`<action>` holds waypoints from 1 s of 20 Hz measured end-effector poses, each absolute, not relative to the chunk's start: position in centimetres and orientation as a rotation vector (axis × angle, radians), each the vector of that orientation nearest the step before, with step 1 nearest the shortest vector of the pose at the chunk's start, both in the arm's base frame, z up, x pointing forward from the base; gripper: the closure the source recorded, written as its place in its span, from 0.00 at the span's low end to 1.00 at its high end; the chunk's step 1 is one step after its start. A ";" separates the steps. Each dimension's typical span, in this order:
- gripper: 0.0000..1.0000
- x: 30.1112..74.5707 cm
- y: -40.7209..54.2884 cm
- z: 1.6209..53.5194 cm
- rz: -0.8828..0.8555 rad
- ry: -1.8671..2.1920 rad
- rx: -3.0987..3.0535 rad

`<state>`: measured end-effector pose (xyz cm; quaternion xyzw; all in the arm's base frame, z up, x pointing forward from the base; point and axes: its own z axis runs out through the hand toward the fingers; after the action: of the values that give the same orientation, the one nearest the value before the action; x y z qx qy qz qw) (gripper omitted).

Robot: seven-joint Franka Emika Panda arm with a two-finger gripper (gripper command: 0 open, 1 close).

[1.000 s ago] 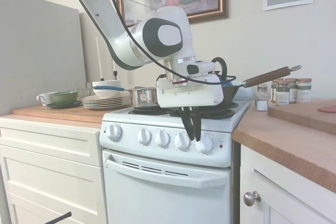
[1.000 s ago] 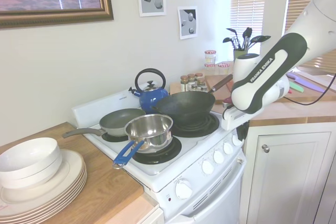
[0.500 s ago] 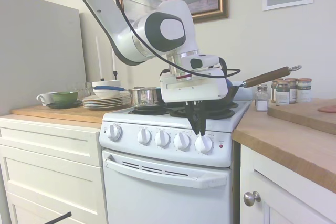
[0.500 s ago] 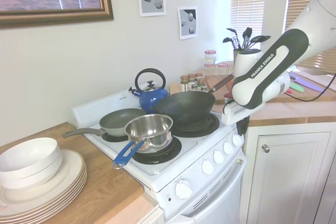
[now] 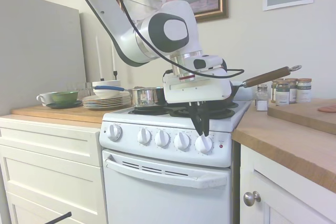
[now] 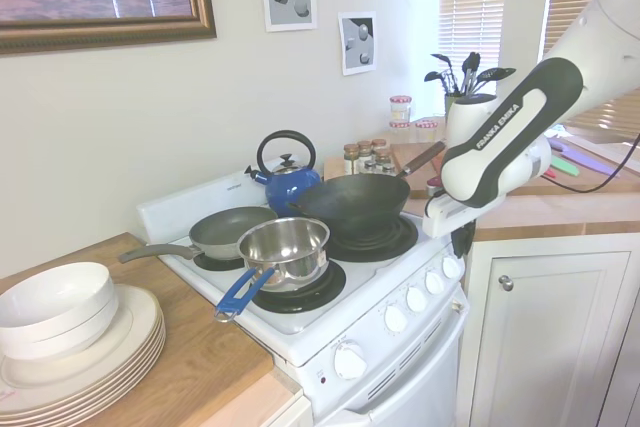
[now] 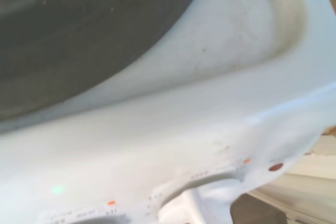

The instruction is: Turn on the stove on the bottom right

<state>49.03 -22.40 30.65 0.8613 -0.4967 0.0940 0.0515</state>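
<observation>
Gripper (image 5: pixel 201 129): fingers drawn close together, pointing down, empty (tips just above the knob).
Stove (image 5: pixel 157 174): directly beneath the gripper; its rightmost knob (image 5: pixel 203 144) sits under the fingertips.
Red light (image 5: pixel 221 146): just right of that knob.
Wok (image 6: pixel 352 204): behind the gripper.

The wrist view is blurred; the knob (image 7: pixel 191 203) is cut off at the edge. The wok (image 5: pixel 231 91) is largely hidden behind the arm.
</observation>
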 end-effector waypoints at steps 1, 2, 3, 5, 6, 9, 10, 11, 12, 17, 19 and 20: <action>1.00 49.2 -22.3 30.4 0.282 -1.507 2.621; 1.00 49.4 -22.3 30.1 0.277 -1.502 2.623; 1.00 49.6 -22.2 29.9 0.274 -1.498 2.623; 1.00 49.8 -22.4 29.6 0.272 -1.497 2.620; 1.00 49.9 -22.5 29.5 0.271 -1.497 2.619; 1.00 50.0 -22.4 29.5 0.271 -1.494 2.619; 1.00 50.0 -22.4 29.5 0.272 -1.492 2.620; 1.00 50.1 -22.3 29.5 0.273 -1.490 2.622; 1.00 50.2 -22.1 29.6 0.275 -1.486 2.625; 1.00 50.4 -21.7 29.7 0.280 -1.475 2.631; 1.00 50.4 -21.7 29.6 0.280 -1.475 2.631; 1.00 50.4 -21.6 29.6 0.279 -1.474 2.632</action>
<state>50.40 -21.63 29.61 0.8673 -0.4860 0.0920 0.0561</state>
